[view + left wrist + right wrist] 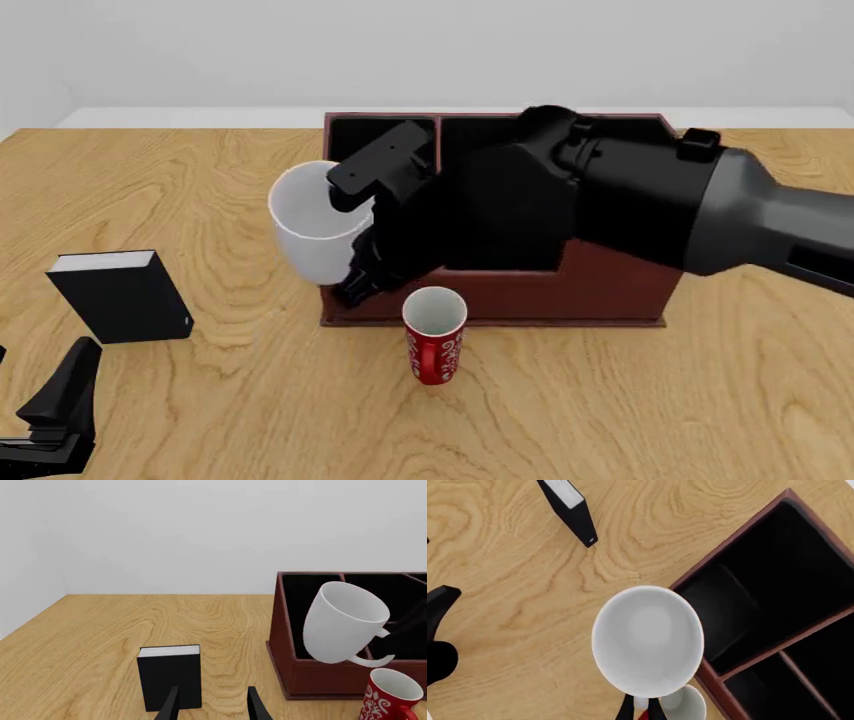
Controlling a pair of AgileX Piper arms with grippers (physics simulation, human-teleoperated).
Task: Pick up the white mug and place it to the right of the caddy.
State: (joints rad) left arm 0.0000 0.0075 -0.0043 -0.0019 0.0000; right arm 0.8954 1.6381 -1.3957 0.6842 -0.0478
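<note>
Holding the white mug (318,232) aloft, tilted, my right end effector (640,709) clamped on its handle to clear the caddy (534,290); left end effector (212,704) parted, idle.

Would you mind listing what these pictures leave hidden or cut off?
- Front view: the right gripper and arm cover the mug's handle and much of the caddy's inside.
- Right wrist view: the mug hides its handle and most of the red cup.
- Left wrist view: the caddy and red cup are cut by the edge; the left gripper shows fingertips only.
</note>
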